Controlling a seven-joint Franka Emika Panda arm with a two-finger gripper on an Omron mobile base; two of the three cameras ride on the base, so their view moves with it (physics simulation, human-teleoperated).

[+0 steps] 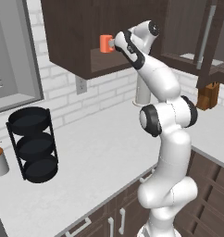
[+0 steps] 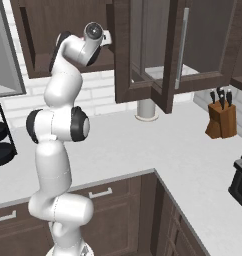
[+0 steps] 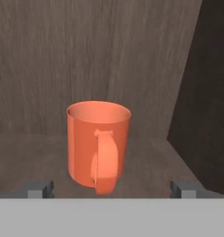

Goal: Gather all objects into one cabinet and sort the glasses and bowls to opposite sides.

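My jaws (image 3: pixel 112 189) stand wide open, empty. The orange mug (image 3: pixel 98 144) sits upright on the cabinet (image 1: pixel 77 41) shelf, centred just ahead between the tips, handle facing me. I judge the advance should be straight, closing across the body, clear of the handle

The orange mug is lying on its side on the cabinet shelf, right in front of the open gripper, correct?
Not quite. The orange mug stands upright on the cabinet shelf, rim up and handle facing the camera, as the hand view shows. The rest holds: it is right in front of the open gripper.
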